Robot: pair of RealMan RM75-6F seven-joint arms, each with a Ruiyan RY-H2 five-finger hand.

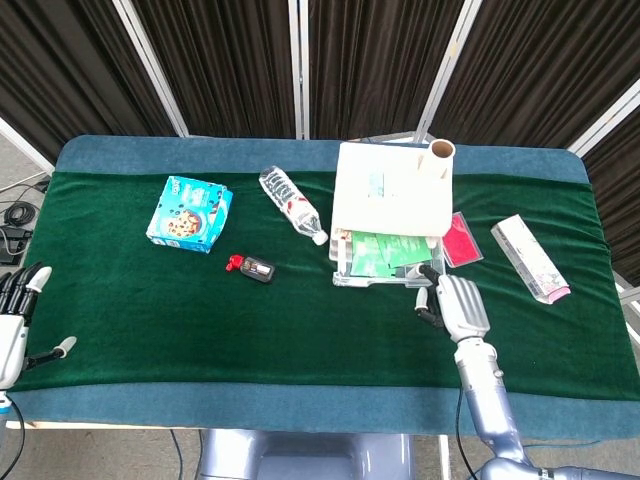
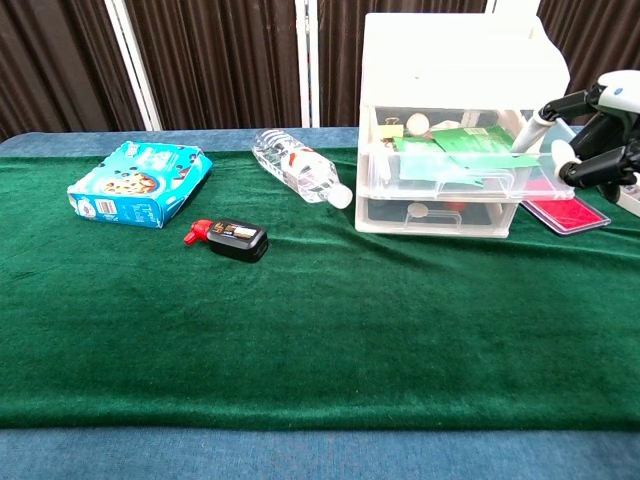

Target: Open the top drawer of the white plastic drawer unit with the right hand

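The white plastic drawer unit (image 1: 393,190) stands right of the table's middle. Its top drawer (image 1: 385,257) juts out toward me, with green sheets showing inside. In the chest view the clear drawer front (image 2: 445,170) stands forward of the lower drawer. My right hand (image 1: 455,303) is at the drawer's front right corner, and one finger (image 2: 530,122) hooks over that corner. Off the table's front left edge, my left hand (image 1: 15,320) holds nothing, its fingers apart.
A cardboard tube (image 1: 441,155) stands on top of the unit. A blue cookie box (image 1: 189,213), a water bottle (image 1: 293,204) and a small black item with a red cap (image 1: 252,268) lie to the left. A red flat pack (image 1: 460,240) and a pink-ended box (image 1: 530,257) lie to the right.
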